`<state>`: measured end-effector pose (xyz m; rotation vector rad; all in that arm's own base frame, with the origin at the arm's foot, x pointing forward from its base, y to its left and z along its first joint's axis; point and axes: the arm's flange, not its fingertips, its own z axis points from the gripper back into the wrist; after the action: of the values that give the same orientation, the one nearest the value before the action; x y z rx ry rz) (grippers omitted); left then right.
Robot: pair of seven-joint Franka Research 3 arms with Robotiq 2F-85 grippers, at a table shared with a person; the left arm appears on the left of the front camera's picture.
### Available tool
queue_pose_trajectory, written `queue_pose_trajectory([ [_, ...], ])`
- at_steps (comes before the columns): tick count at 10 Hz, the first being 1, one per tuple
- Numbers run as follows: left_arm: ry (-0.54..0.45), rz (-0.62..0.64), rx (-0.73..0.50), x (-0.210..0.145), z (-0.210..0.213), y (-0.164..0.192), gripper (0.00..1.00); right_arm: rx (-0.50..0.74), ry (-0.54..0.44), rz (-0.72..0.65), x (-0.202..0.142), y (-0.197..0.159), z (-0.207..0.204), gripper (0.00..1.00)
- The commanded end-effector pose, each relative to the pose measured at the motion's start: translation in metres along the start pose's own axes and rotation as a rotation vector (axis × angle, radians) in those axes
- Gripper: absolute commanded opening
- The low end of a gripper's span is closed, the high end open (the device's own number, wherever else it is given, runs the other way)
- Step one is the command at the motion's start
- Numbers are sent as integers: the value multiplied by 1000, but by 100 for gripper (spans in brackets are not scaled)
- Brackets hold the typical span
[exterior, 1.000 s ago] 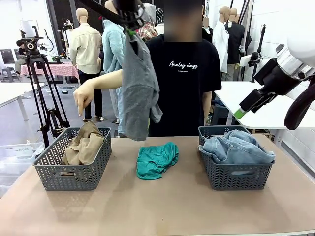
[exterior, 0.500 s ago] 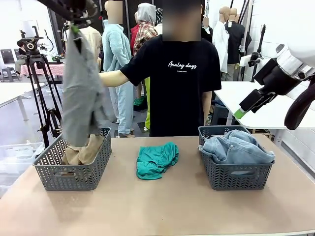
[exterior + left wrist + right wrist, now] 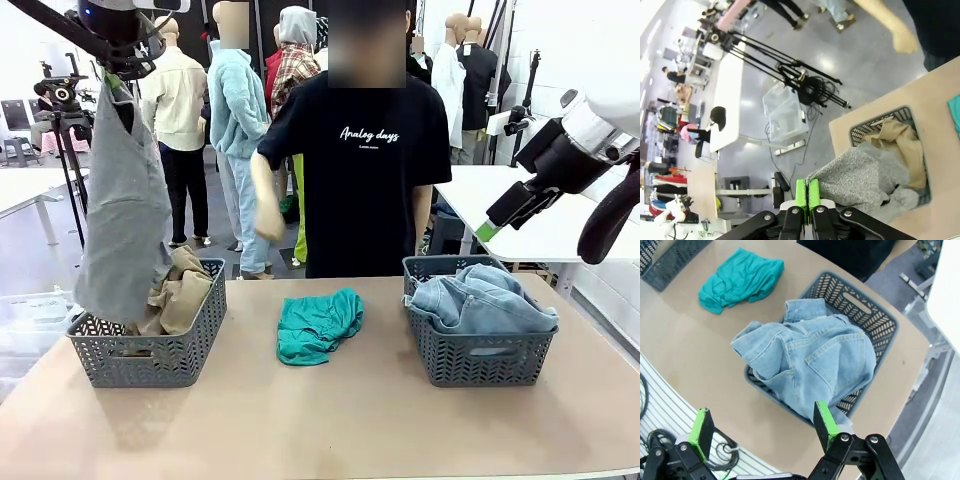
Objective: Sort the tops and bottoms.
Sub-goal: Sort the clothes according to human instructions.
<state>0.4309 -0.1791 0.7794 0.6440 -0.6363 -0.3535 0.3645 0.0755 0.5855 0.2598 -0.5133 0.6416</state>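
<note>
My left gripper [image 3: 118, 72] is high at the left, shut on the collar of the heather grey top [image 3: 125, 215]. That top hangs down with its hem reaching the left basket [image 3: 150, 355], where the tan top [image 3: 187, 292] lies. In the left wrist view the green pads [image 3: 801, 192] press together on the grey top [image 3: 865, 175] above the tan top [image 3: 897, 141]. The teal top [image 3: 318, 325] lies crumpled mid-table. The bottoms, light blue jeans [image 3: 480, 300], fill the right basket [image 3: 480, 360]. My right gripper [image 3: 490, 228] hovers open above and right of it, over the jeans [image 3: 810, 360].
A person in a black T-shirt [image 3: 365, 150] stands at the far side, one hand [image 3: 266, 228] drawn in by the waist. A tripod [image 3: 70, 130] stands beyond the table's left end. Bare tabletop [image 3: 330, 420] stretches along the front edge.
My left gripper has carried the grey top from the middle over to the left basket. The person's arm, which pointed at that basket, has drawn back. The right arm is still.
</note>
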Motion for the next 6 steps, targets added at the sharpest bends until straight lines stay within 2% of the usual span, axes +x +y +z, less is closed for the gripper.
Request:
queue_pose_trajectory([
  [1, -22, -26, -1, 6, 7, 4, 0, -25, 7, -13, 0, 1, -2, 100],
  [6, -22, -26, -1, 6, 7, 4, 0, -25, 7, -13, 0, 1, -2, 100],
])
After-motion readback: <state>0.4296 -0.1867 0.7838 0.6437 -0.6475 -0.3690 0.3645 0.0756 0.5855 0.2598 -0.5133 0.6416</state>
